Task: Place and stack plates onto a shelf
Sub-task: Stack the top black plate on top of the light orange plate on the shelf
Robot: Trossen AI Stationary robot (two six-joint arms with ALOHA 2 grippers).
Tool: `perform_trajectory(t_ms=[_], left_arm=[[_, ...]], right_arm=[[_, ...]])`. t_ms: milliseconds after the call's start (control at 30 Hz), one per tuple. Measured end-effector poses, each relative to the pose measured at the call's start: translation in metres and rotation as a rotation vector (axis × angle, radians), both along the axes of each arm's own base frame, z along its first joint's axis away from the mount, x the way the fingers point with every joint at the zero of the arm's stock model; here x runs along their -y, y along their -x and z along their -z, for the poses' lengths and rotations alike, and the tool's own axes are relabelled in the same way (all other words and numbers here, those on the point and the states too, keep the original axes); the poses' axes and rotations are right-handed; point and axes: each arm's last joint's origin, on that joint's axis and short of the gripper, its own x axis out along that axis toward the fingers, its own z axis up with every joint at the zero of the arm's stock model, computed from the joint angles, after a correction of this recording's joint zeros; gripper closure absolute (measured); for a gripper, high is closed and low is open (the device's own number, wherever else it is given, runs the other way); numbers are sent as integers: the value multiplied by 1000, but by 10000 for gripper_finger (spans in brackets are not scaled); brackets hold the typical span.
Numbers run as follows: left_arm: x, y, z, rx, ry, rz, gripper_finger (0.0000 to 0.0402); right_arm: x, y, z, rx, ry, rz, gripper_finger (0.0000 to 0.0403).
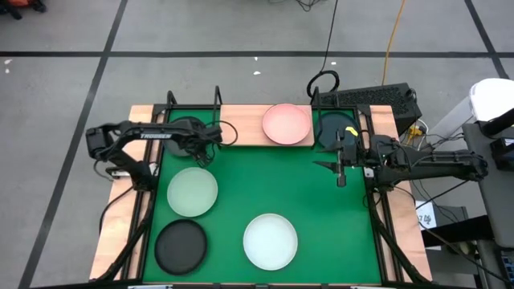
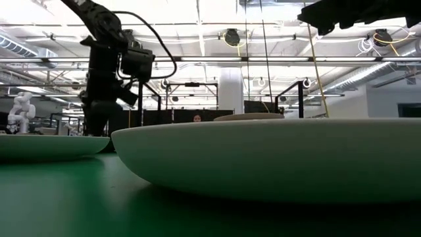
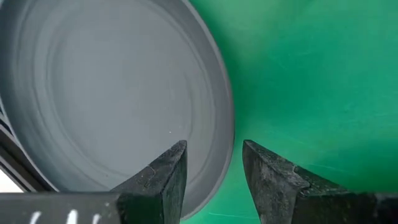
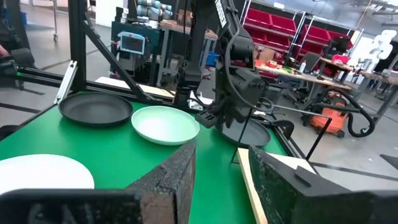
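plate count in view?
6: pink on the shelf, dark one beyond its right end, grey one at the left gripper, pale green, black and white on the mat. Stacked ones may hide.

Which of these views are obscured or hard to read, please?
Low view: the white plate looms across the frame, hiding the table behind; the arms are backlit silhouettes against ceiling lights. Left wrist view: a grey plate fills it, close and soft. High view: evenly lit, clear.

Open left tool astride grey plate rim, over green mat
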Motion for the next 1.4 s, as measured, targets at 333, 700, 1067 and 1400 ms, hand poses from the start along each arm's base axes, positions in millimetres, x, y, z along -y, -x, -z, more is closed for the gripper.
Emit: perform_trajectory(t_ms=[333, 700, 1067, 1400], left_arm=[[-11, 3, 6, -51, -42, -22, 241], [-11, 3, 6, -32, -9, -37, 241], [-4, 0, 6, -40, -1, 5, 241], [20, 4, -24, 36, -123, 74, 241]], right_arm=[[0, 0, 2, -27, -2, 1, 273], [0, 1, 6, -66, -60, 8, 273], [0, 1, 10, -100, -72, 10, 273], [0, 2, 13, -135, -83, 13, 273]])
